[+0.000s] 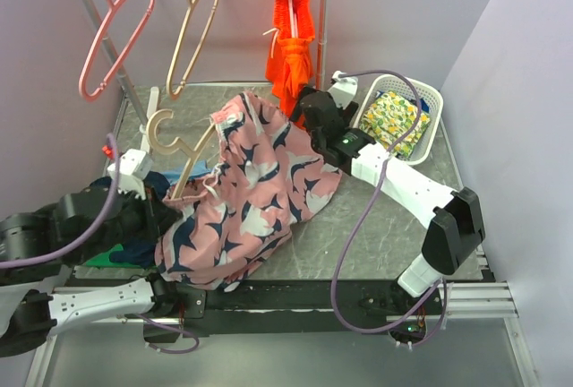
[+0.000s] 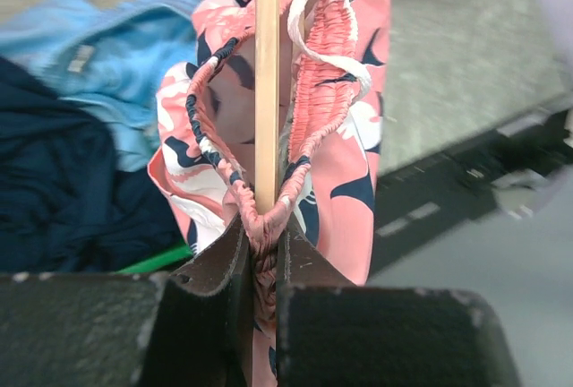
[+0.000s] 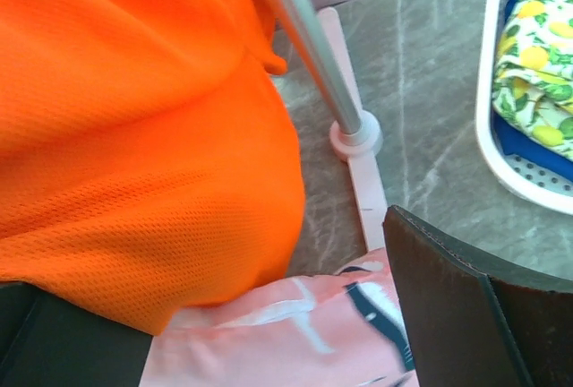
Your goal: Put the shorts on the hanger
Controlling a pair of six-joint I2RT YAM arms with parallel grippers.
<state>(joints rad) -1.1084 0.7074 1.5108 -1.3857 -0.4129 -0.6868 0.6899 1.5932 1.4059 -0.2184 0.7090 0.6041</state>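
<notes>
On the near-left part of the grey table (image 1: 376,235), the left gripper (image 2: 264,253) is clamping its fingers tight on a gathered fold of waistband belonging to the shorts (image 1: 255,185). The hanger (image 2: 266,64) is sitting inside the waist opening. Its beige bar is running straight away from the pinch, with the waistband passing on either side of it. Whether the bar's end is also caught in the pinch cannot be told. From above, the hanger is lying on a diagonal with its hook toward the far left. The shorts are spreading from it toward the right, their legs trailing toward the table's front edge.

The right gripper (image 3: 251,306) is hovering with its jaws spread wide, gripping nothing, at the far edge of the shorts. It is just beside the hanging orange shorts (image 3: 134,136) and the rack post (image 3: 309,47), and pink fabric is showing between its fingers.

The coming move is probably turning on the far stretch of waistband. That stretch is lying by the hanger, well to the left of the right fingers and well away from the left ones. Any pull would likely need to follow the bar's long axis.
</notes>
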